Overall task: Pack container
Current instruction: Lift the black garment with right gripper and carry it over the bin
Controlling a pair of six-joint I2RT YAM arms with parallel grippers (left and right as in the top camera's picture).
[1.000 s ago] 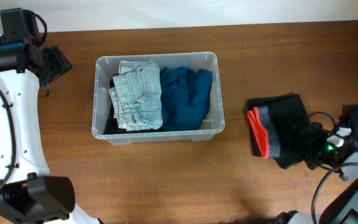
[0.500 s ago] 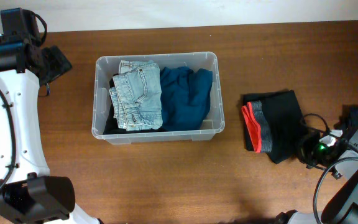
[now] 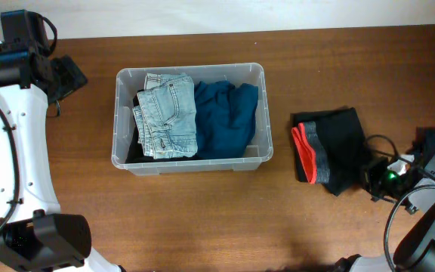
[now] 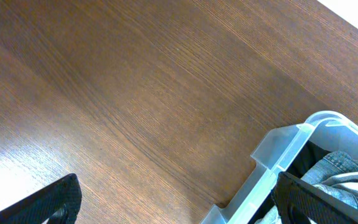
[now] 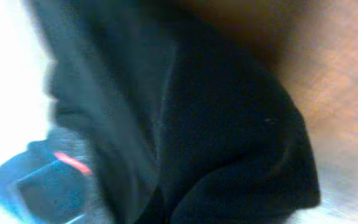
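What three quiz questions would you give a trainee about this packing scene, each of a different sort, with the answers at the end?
1. True or false: the folded jeans lie outside the container.
2. Fill in: the left claw stands ___.
3. Which claw is closed on the black garment? A: left claw. B: right claw. C: neither.
Key: 1 false, they lie inside it. 2 open. 3 B.
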